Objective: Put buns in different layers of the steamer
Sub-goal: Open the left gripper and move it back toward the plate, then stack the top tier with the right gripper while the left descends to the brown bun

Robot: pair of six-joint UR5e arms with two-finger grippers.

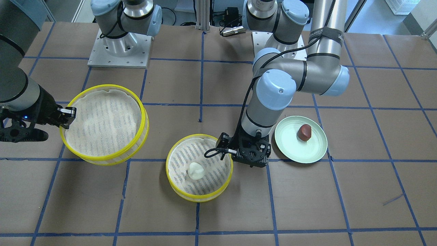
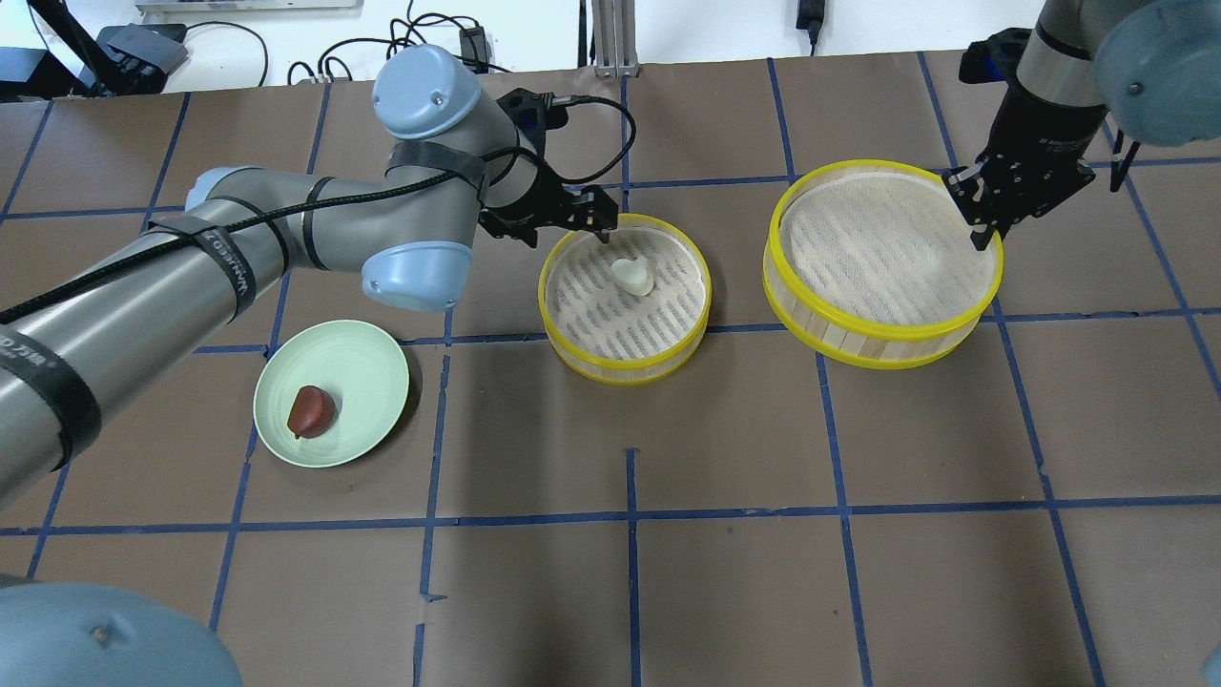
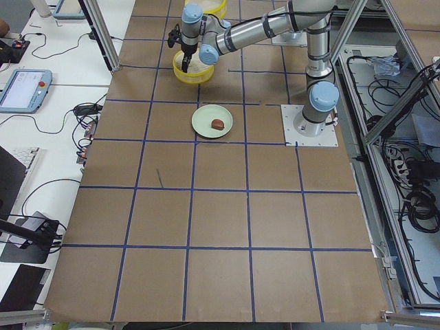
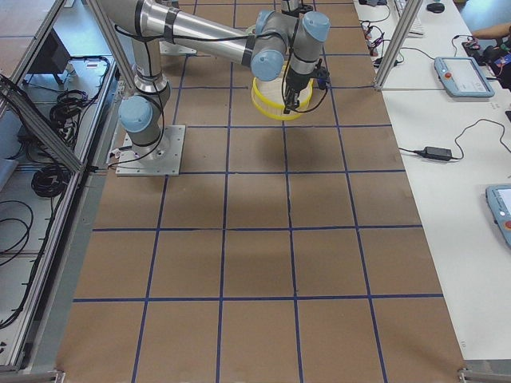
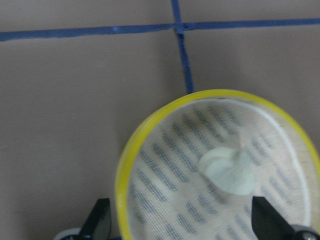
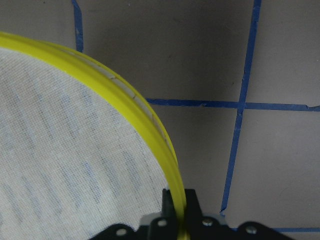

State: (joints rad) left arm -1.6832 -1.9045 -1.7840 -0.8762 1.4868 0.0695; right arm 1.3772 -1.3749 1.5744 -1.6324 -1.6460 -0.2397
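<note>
The steamer is split into two tiers. The smaller tier [image 2: 625, 375] stands on the table with the white bun [image 2: 632, 277] lying on its mesh cloth. My left gripper [image 2: 596, 224] hovers open over that tier's rim; in the left wrist view [image 5: 182, 225] its fingers stand wide apart, with the white bun [image 5: 227, 170] between and beyond them. My right gripper [image 2: 983, 224] is shut on the rim of the other tier [image 2: 858, 353], which is empty, tilted and held above the table. The reddish-brown bun [image 2: 310, 410] lies on the pale green plate [image 2: 362, 372].
Brown paper marked with a blue tape grid [image 2: 630, 515] covers the table. The plate [image 1: 307, 150] sits beside the left arm's wrist. Both arm bases [image 1: 119, 48] stand at the robot's edge of the table.
</note>
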